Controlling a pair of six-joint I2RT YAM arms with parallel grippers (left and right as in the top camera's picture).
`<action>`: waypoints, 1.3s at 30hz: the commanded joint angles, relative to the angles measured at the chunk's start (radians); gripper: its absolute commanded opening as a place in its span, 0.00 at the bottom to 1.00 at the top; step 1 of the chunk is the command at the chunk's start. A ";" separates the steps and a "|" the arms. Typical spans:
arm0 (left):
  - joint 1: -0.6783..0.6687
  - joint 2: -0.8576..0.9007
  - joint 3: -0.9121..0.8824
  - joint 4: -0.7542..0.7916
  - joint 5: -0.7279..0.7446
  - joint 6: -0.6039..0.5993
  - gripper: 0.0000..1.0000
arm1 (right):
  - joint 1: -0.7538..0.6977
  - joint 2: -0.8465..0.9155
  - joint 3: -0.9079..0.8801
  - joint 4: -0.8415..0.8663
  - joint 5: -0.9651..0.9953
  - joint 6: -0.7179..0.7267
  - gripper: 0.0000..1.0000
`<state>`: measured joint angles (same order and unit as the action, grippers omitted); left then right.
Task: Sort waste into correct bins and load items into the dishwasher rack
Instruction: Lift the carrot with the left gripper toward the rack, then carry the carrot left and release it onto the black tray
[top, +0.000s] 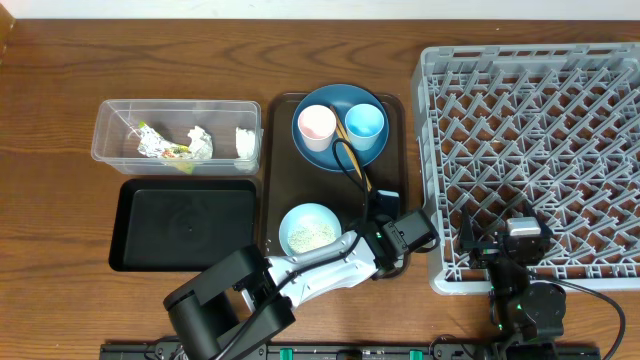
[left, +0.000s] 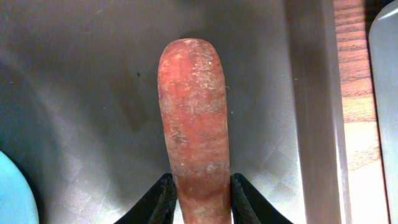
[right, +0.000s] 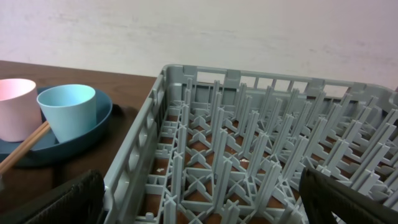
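From where I stand, it all turns on the carrot (left: 193, 118) and the left gripper (left: 200, 190). In the left wrist view the carrot lies flat on the floor of the brown serving tray (top: 280, 180), at the tray's near right corner. Its long axis runs straight out from the jaws toward 12 o'clock, with the rounded tip at the far end. The jaws stand narrow, and the two black fingers (left: 158, 199) press against the carrot's flanks at 9 and 3 o'clock, so I'd call it gripped at the near end. The left arm is plainly the nearer one. The right gripper (right: 205, 208) hangs over the near edge of the dishwasher rack (top: 530, 110), its jaws spread wide with nothing between them. On the overhead view the black tray (top: 125, 250) lies toward 9 o'clock from the carrot and the clear tub (top: 105, 140) nearer 10. The pale blue bowl (top: 283, 222) sits between, so I'd guess any carry leftward needs to lift over it.
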<state>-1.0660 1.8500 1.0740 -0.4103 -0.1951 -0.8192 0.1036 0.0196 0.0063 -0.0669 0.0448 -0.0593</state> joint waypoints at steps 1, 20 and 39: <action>0.000 0.009 -0.011 0.007 -0.027 -0.006 0.31 | 0.028 0.002 -0.001 -0.004 0.007 -0.009 0.99; 0.000 -0.062 -0.015 -0.003 -0.023 -0.005 0.22 | 0.028 0.002 -0.001 -0.004 0.007 -0.009 0.99; 0.062 -0.476 -0.015 -0.129 0.082 -0.006 0.22 | 0.028 0.002 -0.001 -0.004 0.007 -0.009 0.99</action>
<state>-1.0462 1.4433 1.0653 -0.5205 -0.1047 -0.8192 0.1036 0.0196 0.0063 -0.0669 0.0448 -0.0593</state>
